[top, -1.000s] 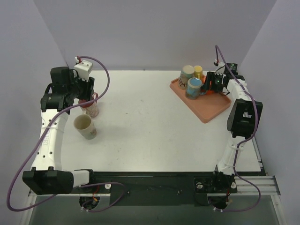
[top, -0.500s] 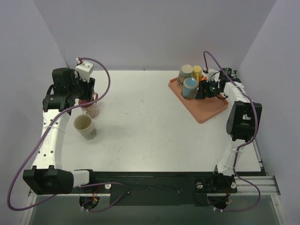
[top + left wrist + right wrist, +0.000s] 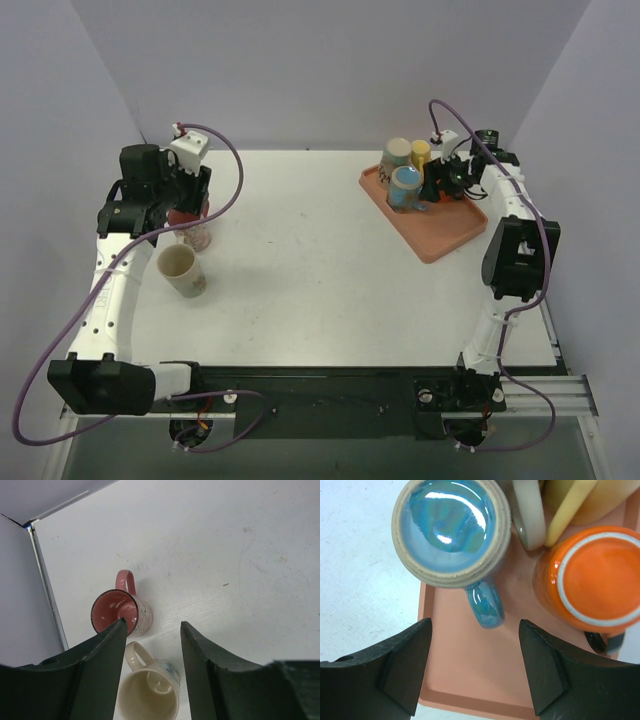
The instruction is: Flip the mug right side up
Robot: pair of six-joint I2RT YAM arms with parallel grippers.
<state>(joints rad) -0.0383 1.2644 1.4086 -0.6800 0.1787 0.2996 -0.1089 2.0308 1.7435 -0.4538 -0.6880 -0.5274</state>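
Note:
A blue-glazed mug (image 3: 451, 530) with a beige rim stands on the salmon tray (image 3: 470, 670), seemingly base up, its blue handle pointing at me. It also shows in the top view (image 3: 405, 187). An orange mug (image 3: 592, 580) beside it stands base up, its white foot ring showing. My right gripper (image 3: 475, 625) is open and empty, hovering above the tray just short of the blue handle. My left gripper (image 3: 153, 625) is open and empty, above an upright pink mug (image 3: 120, 611) and an upright cream mug (image 3: 150, 695).
A yellow mug (image 3: 585, 495) and a beige mug (image 3: 397, 155) crowd the tray's far end. The tray (image 3: 440, 225) lies at the table's back right. The pink mug (image 3: 192, 228) and the cream mug (image 3: 182, 270) stand near the left wall.
My right gripper has moved up and slightly left over the tray, toward the blue mug. My left gripper has shifted slightly right and stays above the pink mug.

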